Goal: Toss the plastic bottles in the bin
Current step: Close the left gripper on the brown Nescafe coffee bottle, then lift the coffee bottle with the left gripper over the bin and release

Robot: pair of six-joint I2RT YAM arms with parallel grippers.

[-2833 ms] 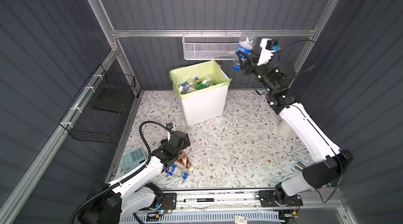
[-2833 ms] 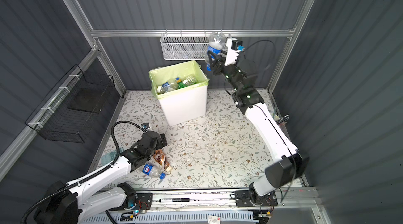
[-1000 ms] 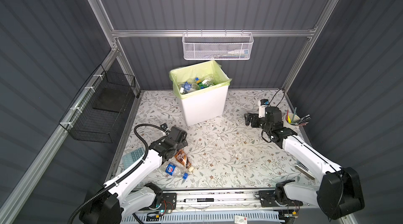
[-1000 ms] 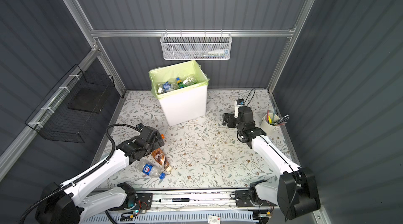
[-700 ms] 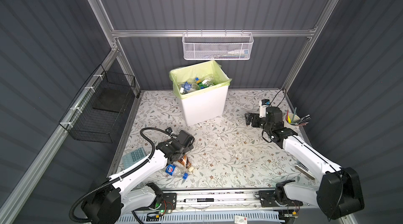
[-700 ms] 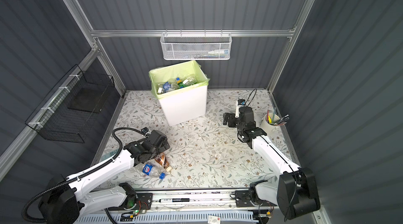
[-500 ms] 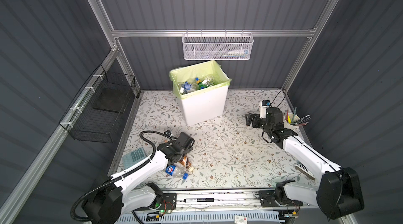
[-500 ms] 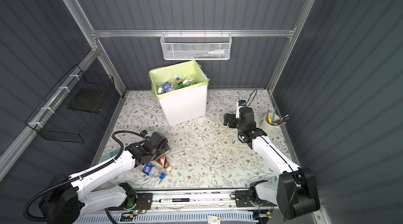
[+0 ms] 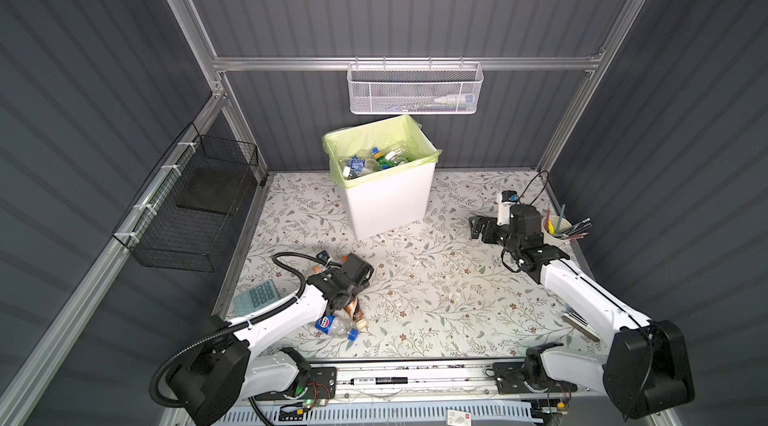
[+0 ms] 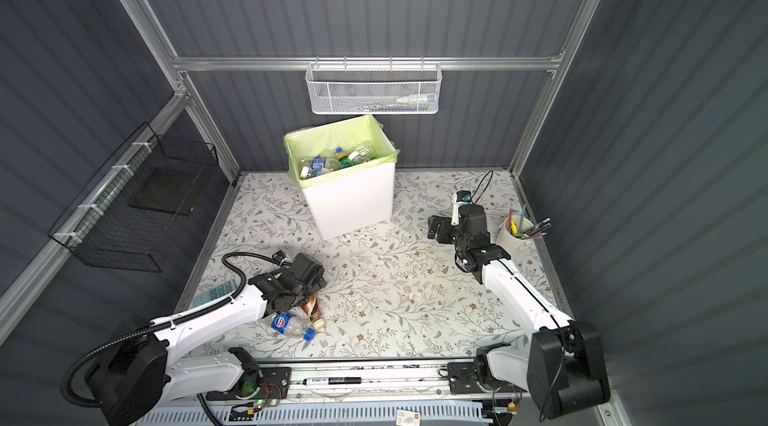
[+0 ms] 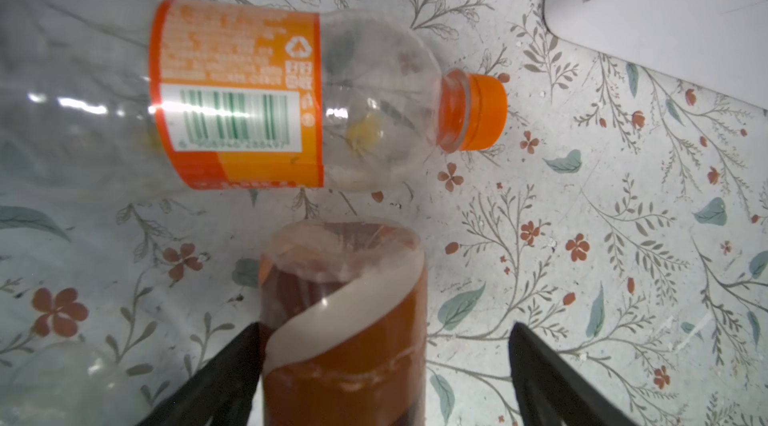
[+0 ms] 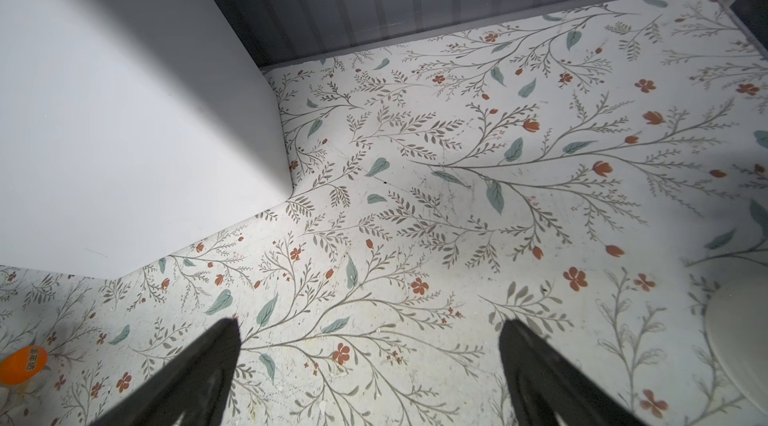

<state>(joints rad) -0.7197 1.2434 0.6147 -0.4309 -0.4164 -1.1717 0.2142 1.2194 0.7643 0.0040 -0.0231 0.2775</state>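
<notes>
Our left gripper (image 11: 384, 326) has dropped astride the brown bottle (image 11: 345, 299) on the mat (image 11: 582, 237), jaws spread; next we must squeeze, lift and reach the bin (image 9: 386, 204), while our right gripper (image 12: 370, 324) waits spread.

My gripper (image 11: 384, 330) stands wide around a brown bottle (image 11: 340, 278) with a cream swirl on its label. One finger (image 11: 232, 361) touches its side and the other stands apart from it. Just beyond, a clear bottle (image 11: 237, 91) with an orange label and orange cap (image 11: 478, 112) lies on its side on the flowered surface (image 11: 582, 237). The white bin (image 11: 665, 0) fills one corner. A second, blurred bottle (image 11: 62, 386) lies beside the touching finger.
</notes>
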